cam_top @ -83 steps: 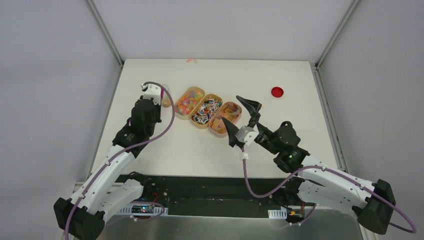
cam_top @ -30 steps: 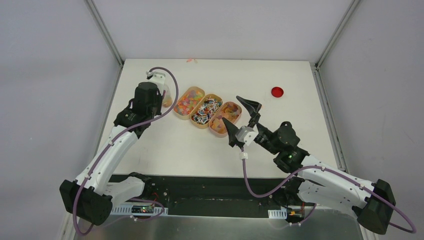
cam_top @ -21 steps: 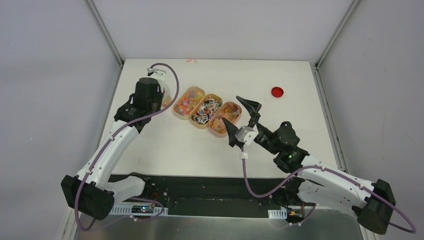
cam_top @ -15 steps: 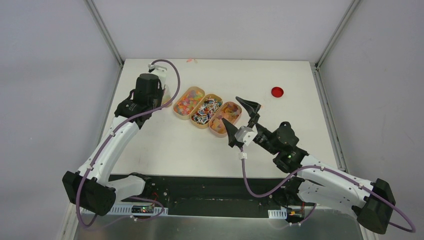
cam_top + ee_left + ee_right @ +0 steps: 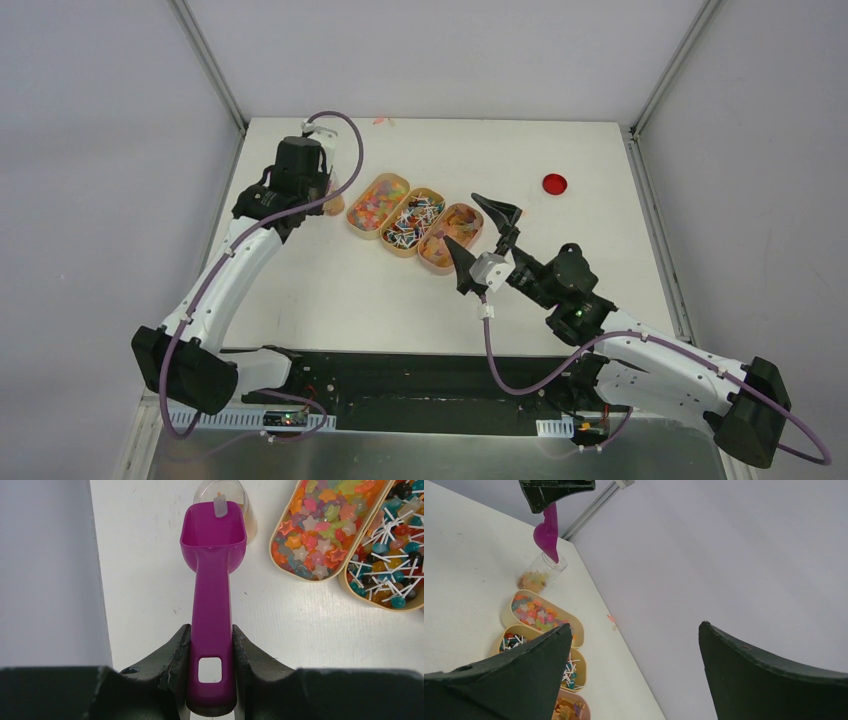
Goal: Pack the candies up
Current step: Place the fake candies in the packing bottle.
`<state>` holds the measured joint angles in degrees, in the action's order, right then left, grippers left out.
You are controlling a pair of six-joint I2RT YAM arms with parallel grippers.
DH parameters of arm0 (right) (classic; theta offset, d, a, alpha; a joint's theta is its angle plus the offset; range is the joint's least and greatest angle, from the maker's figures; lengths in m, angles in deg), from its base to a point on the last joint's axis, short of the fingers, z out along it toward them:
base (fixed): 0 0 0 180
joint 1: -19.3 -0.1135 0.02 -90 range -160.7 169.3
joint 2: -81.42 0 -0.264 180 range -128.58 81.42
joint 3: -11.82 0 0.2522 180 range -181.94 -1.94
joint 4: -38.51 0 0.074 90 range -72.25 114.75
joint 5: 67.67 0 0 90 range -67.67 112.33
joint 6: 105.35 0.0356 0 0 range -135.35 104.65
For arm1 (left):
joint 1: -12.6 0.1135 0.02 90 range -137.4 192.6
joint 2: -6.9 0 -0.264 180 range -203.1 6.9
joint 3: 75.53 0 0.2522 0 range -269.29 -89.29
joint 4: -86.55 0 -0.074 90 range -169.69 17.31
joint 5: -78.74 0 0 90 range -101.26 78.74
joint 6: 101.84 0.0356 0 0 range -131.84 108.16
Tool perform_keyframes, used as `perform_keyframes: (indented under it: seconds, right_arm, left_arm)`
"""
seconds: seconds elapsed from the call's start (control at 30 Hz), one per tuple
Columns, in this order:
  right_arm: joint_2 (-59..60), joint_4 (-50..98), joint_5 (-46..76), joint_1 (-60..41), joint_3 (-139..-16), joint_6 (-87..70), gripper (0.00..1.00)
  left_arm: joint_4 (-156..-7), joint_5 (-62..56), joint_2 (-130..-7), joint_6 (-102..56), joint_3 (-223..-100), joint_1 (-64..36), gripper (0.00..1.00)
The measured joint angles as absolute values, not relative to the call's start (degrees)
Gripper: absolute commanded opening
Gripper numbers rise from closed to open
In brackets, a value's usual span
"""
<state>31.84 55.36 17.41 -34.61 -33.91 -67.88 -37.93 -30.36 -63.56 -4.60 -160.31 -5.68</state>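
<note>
The candies lie in three oval trays: bright star-shaped bits [image 5: 320, 530], red, white and dark pieces on white sticks [image 5: 395, 555], and orange-yellow gummies [image 5: 450, 235]. My left gripper [image 5: 211, 630] is shut on the handle of the magenta scoop [image 5: 212, 535]. The scoop's bowl hangs over the mouth of a clear jar [image 5: 235, 492], with one pale candy [image 5: 220, 505] at its far lip. The jar [image 5: 541, 575] holds a few candies at its bottom. My right gripper [image 5: 480, 238] is open and empty, raised just right of the gummy tray.
A flat red disc [image 5: 554, 183] lies at the table's far right. The trays sit in a diagonal row [image 5: 412, 220] mid-table, the jar [image 5: 335, 200] to their left near the table's left edge. Grey walls enclose the table on three sides.
My left arm has stretched farther up the table, carrying the scoop to the jar's mouth. The right arm has not moved.
</note>
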Motion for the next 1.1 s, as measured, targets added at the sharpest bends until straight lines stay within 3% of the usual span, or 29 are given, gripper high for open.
perform_keyframes:
  seconds: [1.1]
  right_arm:
    - [31.6,55.4,17.1,-34.6,-33.9,-67.4,1.00]
  left_arm:
    - [-19.0,-31.3,-81.9,-2.3,-185.5,-5.7,0.00]
